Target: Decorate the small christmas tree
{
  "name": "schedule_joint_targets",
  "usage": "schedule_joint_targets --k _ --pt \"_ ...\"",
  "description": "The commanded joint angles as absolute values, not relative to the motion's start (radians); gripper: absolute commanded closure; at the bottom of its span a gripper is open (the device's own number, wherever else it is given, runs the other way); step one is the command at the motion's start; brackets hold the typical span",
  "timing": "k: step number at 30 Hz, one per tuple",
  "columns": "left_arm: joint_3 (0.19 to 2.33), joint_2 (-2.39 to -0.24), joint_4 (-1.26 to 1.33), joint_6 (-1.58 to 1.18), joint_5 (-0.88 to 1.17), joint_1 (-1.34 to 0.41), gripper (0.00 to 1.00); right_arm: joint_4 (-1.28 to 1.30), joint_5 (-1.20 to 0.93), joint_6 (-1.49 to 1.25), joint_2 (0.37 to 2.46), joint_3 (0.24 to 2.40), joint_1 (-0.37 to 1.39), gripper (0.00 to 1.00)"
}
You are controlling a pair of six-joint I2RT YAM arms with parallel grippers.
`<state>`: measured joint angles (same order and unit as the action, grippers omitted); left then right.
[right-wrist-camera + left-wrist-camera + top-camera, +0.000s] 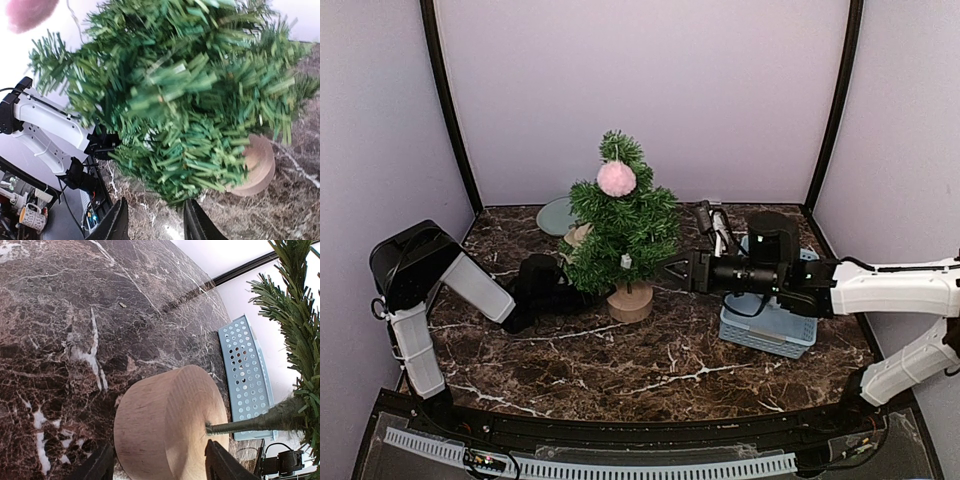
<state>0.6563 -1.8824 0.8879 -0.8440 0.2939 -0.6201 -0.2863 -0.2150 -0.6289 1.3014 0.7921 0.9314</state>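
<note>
The small christmas tree (625, 225) stands upright on its wooden stump (630, 302) in the middle of the marble table (620, 370). A pink pompom (616, 178) hangs near its top and a small pale ornament (626, 262) lower down. The left gripper (600, 297) reaches in low from the left and brackets the stump. The right gripper (670, 268) comes in from the right at the lower branches. By my reading, the step in hand is hanging a piece on the tree's lower right side, and it looks still under way. The right wrist view shows that gripper's fingers (117, 220) spread apart with nothing between them, so it is released. The next move likely calls for closing the right gripper's fingers at the lower branches, then backing straight out so the needles do not snag, then going to the light blue basket (770, 325) just to the right. Its inside is hidden under the arm, so I cannot tell what it holds. The left wrist view alone shows the stump (160, 415) sitting flat between its own fingers (100, 462), but not whether they press on the wood, so I cannot tell if it is clenched. Only the overhead view shows the whole tree and both arms together.
</note>
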Motion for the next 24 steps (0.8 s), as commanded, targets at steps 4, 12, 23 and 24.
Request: schedule_joint_targets --k 4,12,23,24 --pt "0.678 -1.878 0.899 -0.835 0.289 -0.621 0.36 -0.315 -0.179 -0.623 1.365 0.866 0.939 0.67" --pt "0.682 -1.879 0.897 -0.833 0.286 -0.619 0.36 -0.252 -0.076 -0.655 1.379 0.874 0.939 0.64" --pt "0.689 -1.881 0.892 -0.832 0.285 -0.618 0.36 -0.308 -0.073 -0.671 1.376 0.869 0.939 0.87" --pt "0.689 -1.881 0.891 -0.834 0.286 -0.618 0.36 -0.309 -0.075 -0.672 1.377 0.866 0.939 0.91"
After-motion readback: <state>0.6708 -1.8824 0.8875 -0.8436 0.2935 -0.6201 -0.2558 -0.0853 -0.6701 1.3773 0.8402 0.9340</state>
